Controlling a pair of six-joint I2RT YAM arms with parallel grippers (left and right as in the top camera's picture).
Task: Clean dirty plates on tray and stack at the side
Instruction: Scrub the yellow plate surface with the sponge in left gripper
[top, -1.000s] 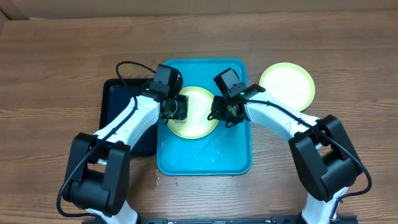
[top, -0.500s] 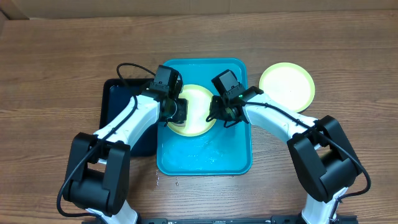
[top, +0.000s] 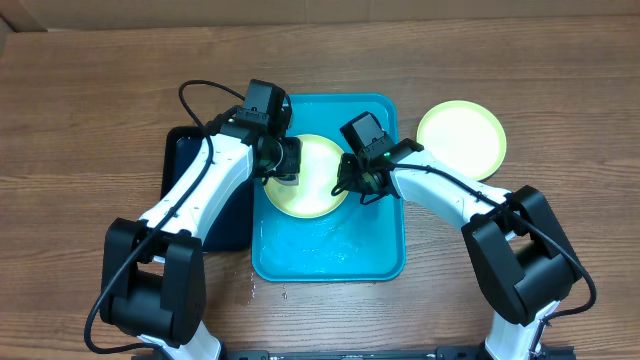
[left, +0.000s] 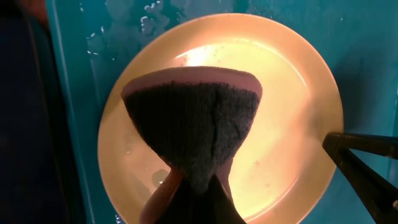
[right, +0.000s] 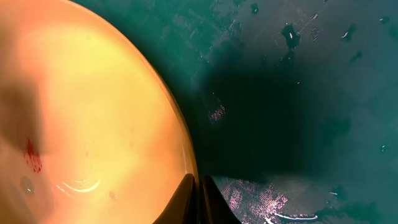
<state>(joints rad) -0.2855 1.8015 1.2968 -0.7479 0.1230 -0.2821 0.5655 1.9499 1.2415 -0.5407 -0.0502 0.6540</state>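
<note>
A brown wood-grain table (top: 80, 100) filled the overhead view, with the turquoise tray (top: 330, 262) lying at its middle in front of the two arms. A narrower dark tray (top: 190, 160) lay just beside the turquoise one on its left. One lime-green plate (top: 318, 192) rested inside the turquoise tray, in its far half and toward the left wall. A second lime-green plate (top: 461, 138) sat on the bare table just right of the tray, apart from it. The left gripper (top: 283, 160) hung over the left part of the plate in the tray, its jaws pinched together on a sponge (left: 193, 124). The sponge's dark scouring face fanned out wide above the narrow pinch, and a pinkish layer showed along its top edge. From the left wrist, the sponge covered the middle of the plate (left: 292, 87), and whether it pressed on the surface could not be told. The right gripper (top: 352, 188) reached in from the other side, its fingers drawn together on the plate's right rim (right: 198, 196). The right wrist view showed a small red smear (right: 31, 155) on the plate (right: 93, 93). It also showed water droplets (right: 289, 31) scattered over the tray floor (right: 323, 93).
</note>
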